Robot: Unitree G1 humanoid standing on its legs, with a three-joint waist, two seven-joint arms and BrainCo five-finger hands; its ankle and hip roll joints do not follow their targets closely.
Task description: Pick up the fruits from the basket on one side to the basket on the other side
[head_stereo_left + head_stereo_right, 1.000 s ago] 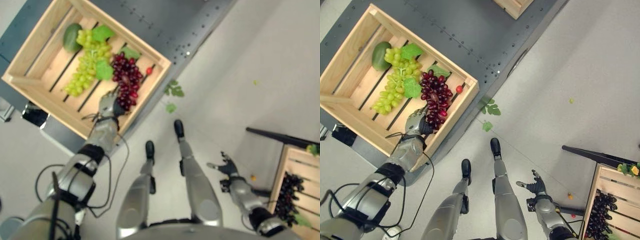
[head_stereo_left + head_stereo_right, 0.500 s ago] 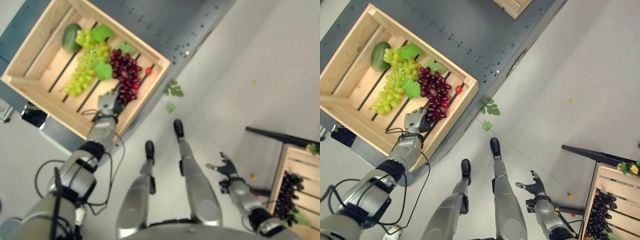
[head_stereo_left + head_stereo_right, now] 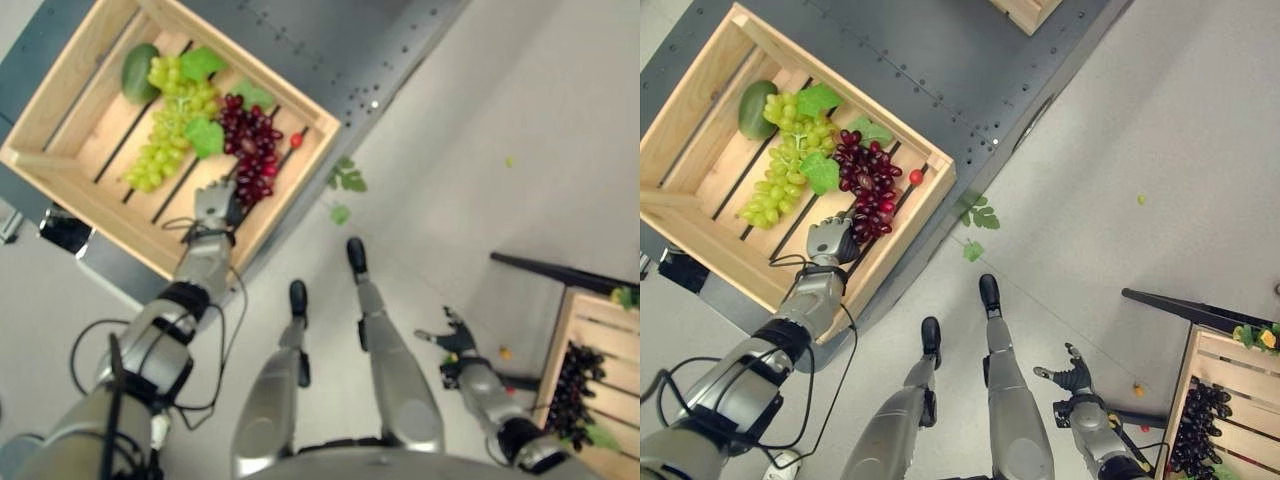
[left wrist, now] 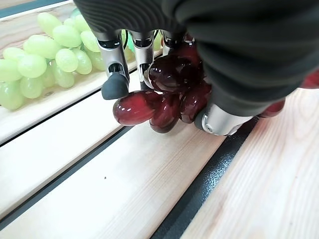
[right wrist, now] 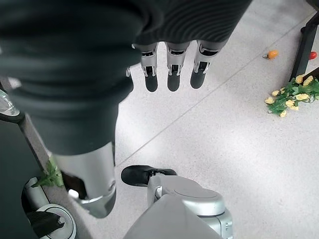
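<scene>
1. Surface and room: a pale speckled floor (image 3: 1120,120) runs under a dark grey riveted metal desk (image 3: 940,60), which carries a light slatted wooden crate (image 3: 700,75). A second slatted wooden crate (image 3: 1220,365) stands on a black-legged stand at the robot's right, already holding a dark grape bunch (image 3: 1195,425) and a spray of small yellow flowers (image 3: 1260,335).
2. Loose green leaves (image 3: 978,217) lie on the floor just beside the desk edge; a small orange fruit (image 5: 271,54) lies near the right-hand crate.
3. Contents of the desk crate: a smooth green oval fruit (image 3: 755,108) in the far corner, a long bunch of glossy green grapes (image 3: 775,175) with flat green leaves, a bunch of dark red grapes (image 3: 868,185) beside it, and a small round red fruit (image 3: 916,177) near the crate wall.
4. Left hand (image 3: 827,240): inside the desk crate at the near end of the red bunch. The wrist view shows its dark-tipped fingers (image 4: 115,84) and thumb curled round the lowest red grapes, just above the bare slats.
5. Right hand (image 3: 1068,375): high over the floor beside the second crate, fingers straight and spread, holding nothing.
6. Change from one second ago: the left hand has drawn slightly back toward the near crate wall, its fingers now closed on the bunch's tip; the right hand stays idle.
</scene>
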